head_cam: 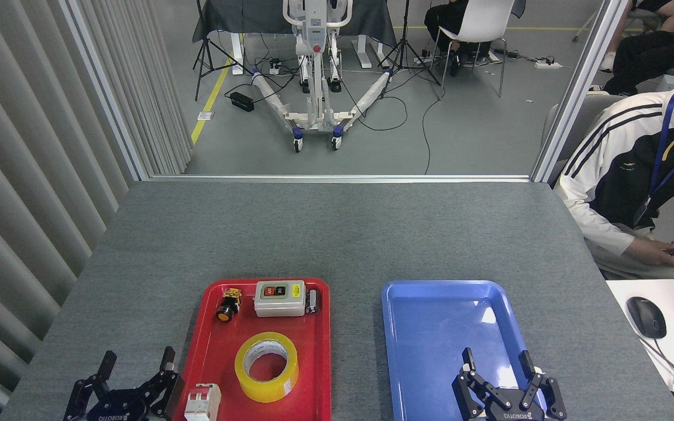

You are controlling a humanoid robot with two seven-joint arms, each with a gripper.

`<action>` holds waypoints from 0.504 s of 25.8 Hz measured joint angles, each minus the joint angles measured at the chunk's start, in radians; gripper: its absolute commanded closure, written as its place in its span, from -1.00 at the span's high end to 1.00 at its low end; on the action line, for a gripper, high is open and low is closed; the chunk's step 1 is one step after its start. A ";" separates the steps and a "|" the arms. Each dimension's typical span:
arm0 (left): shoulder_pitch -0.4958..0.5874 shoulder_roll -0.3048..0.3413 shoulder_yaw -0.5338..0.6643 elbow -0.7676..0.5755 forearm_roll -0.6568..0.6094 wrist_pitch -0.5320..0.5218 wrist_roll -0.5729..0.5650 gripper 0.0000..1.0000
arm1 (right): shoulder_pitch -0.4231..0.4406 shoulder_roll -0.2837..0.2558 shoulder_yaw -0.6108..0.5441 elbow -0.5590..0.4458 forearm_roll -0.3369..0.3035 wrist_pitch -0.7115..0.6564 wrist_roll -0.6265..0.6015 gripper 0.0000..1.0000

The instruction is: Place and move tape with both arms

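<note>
Head view shows the tape [267,367] lying flat in the red tray [319,351], near its front, beside a white breaker [202,402]. Left gripper [136,372] and right gripper [498,366] both hang with fingers spread, holding nothing (right one over the blue tray [430,292]). Tape looks light, stiff, fairly slick; pinching across rim and core wall seems safest.

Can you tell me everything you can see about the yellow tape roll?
The tape is a wide ring of see-through yellow packing tape wound on a white inner core. It lies flat, its hole facing up, so the red tray it rests on shows through the middle. It sits in the tray's near half, slightly right of centre. Nothing else touches it; both grippers are apart from it.
</note>
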 measured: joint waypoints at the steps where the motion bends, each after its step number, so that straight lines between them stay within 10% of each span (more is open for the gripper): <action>1: 0.001 -0.001 0.000 0.000 0.000 0.000 0.001 1.00 | 0.000 0.000 0.000 0.000 0.000 -0.001 0.000 1.00; 13: 0.001 0.000 0.004 0.000 0.002 0.000 -0.017 1.00 | 0.000 -0.002 0.000 -0.001 0.000 -0.005 0.000 1.00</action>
